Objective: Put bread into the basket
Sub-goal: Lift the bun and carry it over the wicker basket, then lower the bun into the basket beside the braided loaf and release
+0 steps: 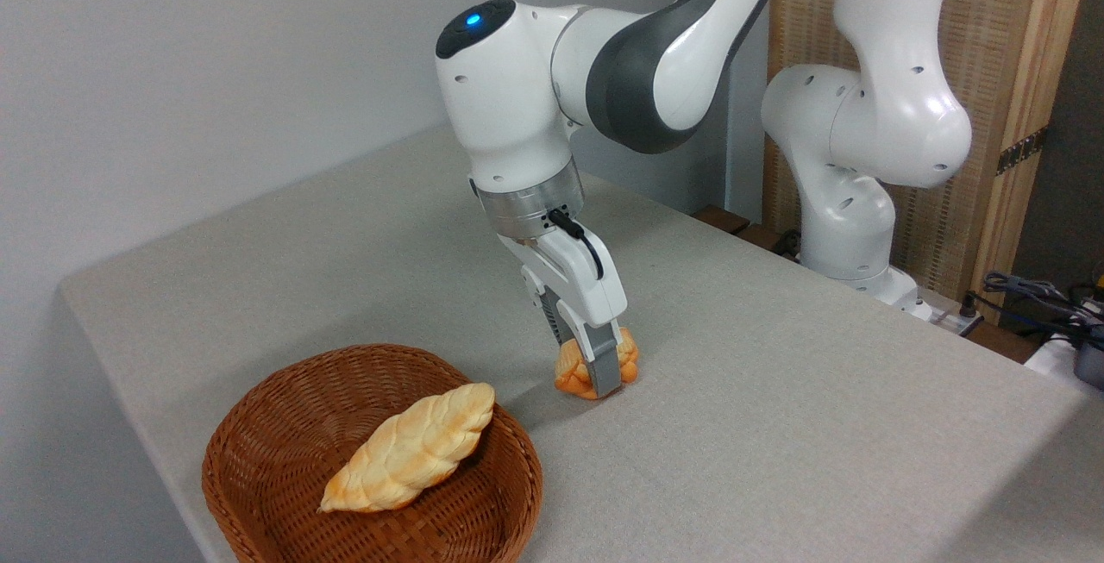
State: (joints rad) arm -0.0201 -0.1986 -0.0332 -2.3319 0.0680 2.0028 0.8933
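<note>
The bread, a small knotted bun with an orange-brown underside, sits on the grey table to the right of the basket. My gripper reaches down over it, fingers on either side and pressed against it, so it is shut on the bun. The near grey finger hides much of the bun's front. The bun still rests on the tabletop. The basket, round and brown wicker, stands at the front left, about a hand's width from the bun.
A long braided pale golden loaf lies diagonally inside the basket. The arm's white base stands at the back right beside a wooden panel. Cables lie at the far right. The table's left and front edges are near the basket.
</note>
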